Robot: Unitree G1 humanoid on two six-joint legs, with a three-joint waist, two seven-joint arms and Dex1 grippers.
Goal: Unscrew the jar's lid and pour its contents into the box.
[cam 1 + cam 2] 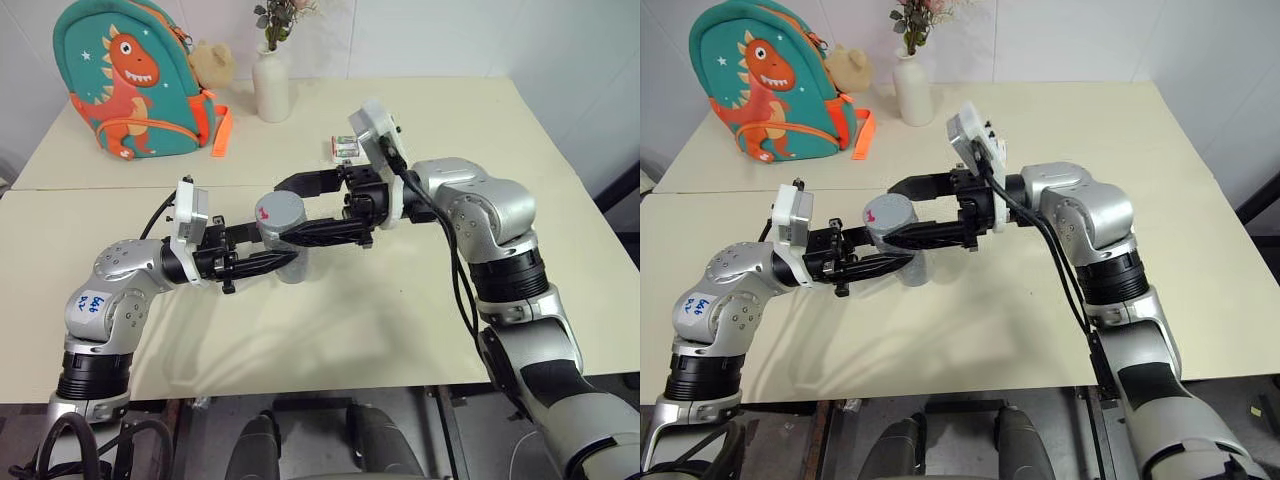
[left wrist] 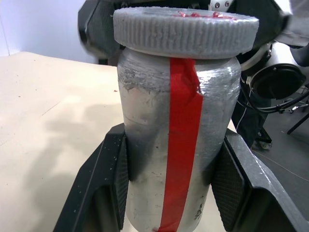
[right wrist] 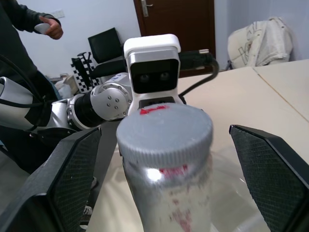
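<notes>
My left gripper [image 1: 262, 262] is shut on the silvery jar [image 1: 290, 255], held upright a little above the table; both pads [image 2: 118, 179] press its sides beside a red strip. The grey ribbed lid [image 1: 277, 211], with a red mark on top, sits on the jar. My right gripper [image 1: 282, 212] reaches in from the right and stands open, with one finger [image 3: 72, 169] on each side of the lid and a clear gap to it. The contents are hidden inside the jar. The box is out of view.
At the back of the table [image 1: 330, 320] stand a teal dinosaur backpack [image 1: 135, 80], a small plush toy [image 1: 212, 62] and a white flower vase [image 1: 271, 85]. A small white-and-green packet [image 1: 345, 147] lies behind my right wrist. A person [image 3: 24, 29] stands off to my left.
</notes>
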